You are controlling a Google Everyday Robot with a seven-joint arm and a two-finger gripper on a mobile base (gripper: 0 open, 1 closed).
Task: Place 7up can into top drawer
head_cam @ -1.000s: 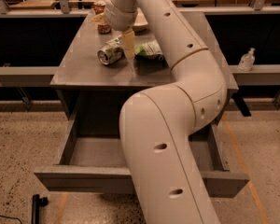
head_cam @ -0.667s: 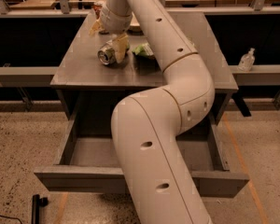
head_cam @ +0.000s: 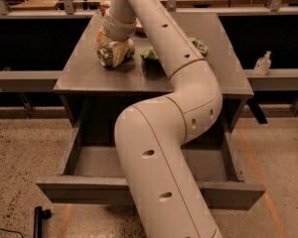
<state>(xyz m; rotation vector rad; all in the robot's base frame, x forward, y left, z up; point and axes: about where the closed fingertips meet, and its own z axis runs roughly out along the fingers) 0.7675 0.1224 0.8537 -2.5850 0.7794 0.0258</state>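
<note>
1. The gripper (head_cam: 111,50) is down over the 7up can (head_cam: 105,56) on the cabinet top (head_cam: 84,73). Whether the jaws pinch it, cannot tell. A loose hold could let the can roll away.
2. The chip bag (head_cam: 150,53) sits just beside the jaws and could snag.
3. The can is whitish-silver with green marks, seemingly tipped and half hidden. The top drawer (head_cam: 84,190) is open, well below the jaws.

Cream gripper (head_cam: 113,53) at silver-green 7up can (head_cam: 105,56) — grey drawer (head_cam: 79,190)
</note>
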